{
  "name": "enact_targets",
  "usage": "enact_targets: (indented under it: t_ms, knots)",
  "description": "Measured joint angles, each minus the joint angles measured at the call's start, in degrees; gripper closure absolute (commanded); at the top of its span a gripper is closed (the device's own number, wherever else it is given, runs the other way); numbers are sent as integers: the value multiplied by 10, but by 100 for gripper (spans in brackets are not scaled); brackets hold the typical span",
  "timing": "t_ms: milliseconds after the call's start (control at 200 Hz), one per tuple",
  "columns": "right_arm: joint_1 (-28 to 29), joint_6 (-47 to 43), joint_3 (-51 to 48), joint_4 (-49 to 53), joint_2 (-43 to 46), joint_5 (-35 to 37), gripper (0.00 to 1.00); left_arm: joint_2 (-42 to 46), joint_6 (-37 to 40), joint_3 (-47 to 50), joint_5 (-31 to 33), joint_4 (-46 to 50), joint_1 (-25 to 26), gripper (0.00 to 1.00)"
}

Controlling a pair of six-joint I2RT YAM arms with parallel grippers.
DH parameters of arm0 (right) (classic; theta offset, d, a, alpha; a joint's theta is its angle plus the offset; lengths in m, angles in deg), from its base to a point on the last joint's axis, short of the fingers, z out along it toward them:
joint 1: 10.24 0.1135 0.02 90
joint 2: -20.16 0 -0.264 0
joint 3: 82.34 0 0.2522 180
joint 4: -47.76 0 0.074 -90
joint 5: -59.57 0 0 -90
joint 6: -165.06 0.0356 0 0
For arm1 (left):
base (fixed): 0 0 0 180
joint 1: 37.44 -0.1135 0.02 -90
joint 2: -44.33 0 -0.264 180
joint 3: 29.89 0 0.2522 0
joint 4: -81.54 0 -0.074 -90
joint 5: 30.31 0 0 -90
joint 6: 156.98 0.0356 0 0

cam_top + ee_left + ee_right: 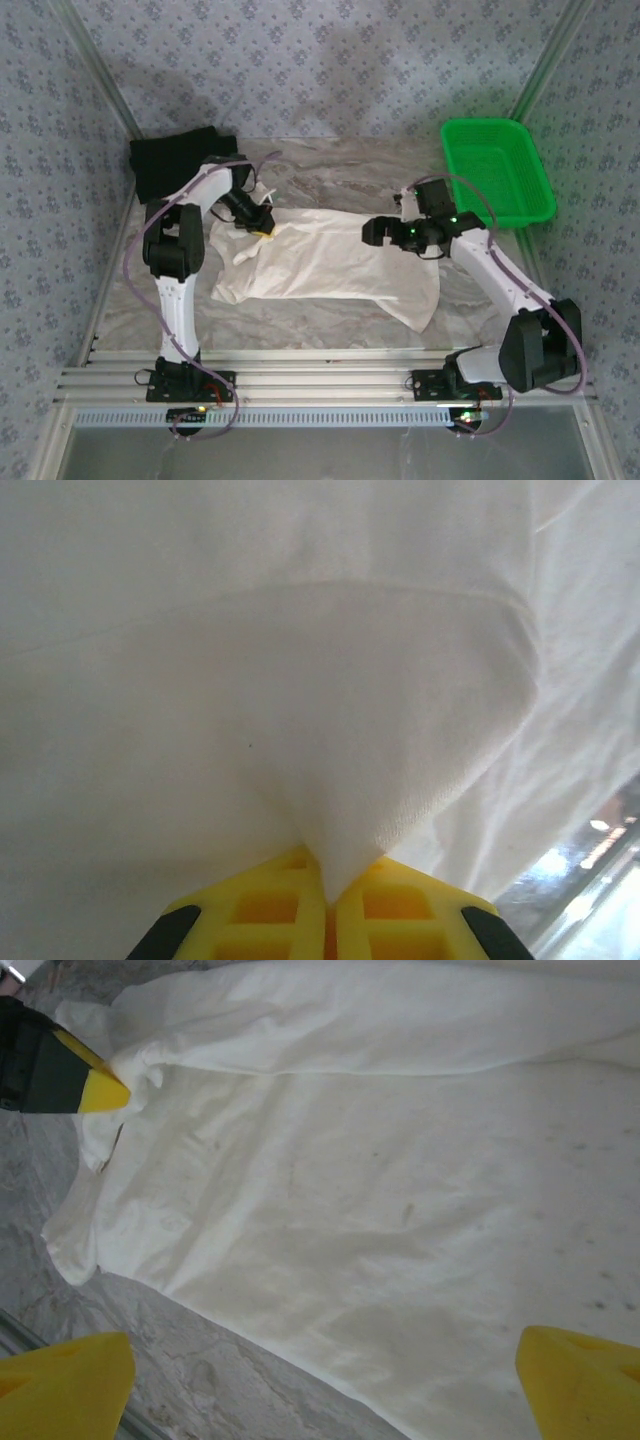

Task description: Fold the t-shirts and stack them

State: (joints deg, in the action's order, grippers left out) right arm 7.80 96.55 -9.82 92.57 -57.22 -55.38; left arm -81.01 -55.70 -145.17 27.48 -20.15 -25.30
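At the far left corner of the table (340, 175) the black t-shirt (172, 160) is laid aside, probably as base for the stack. A fold of the cream-white t-shirt (330, 265), spread in the middle, is pinched by the closed left tool (262, 229), seemingly to be lifted for folding. The right tool (380, 233) is held wide open above the cloth, ready for gripping.

robot lab booth: patterned backdrop walls (320, 70), aluminium rails (320, 385)
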Motion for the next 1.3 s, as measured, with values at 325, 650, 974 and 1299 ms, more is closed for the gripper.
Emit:
enact_targets:
  t_ms: [325, 650, 974, 1299]
  knots:
    - [92, 79, 8, -57, -95, -2, 4, -31, -10, -4, -102, 11, -33, 77]
    - [144, 236, 31, -194, -216, -35, 26, -31, -80, 5, -9, -23, -48, 77]
    - [202, 297, 138, -236, -311, -38, 41, -11, -124, 5, 115, -59, -50, 66]
    - [216, 323, 204, -240, -377, -33, 58, 159, -169, 102, 166, -100, -54, 61]
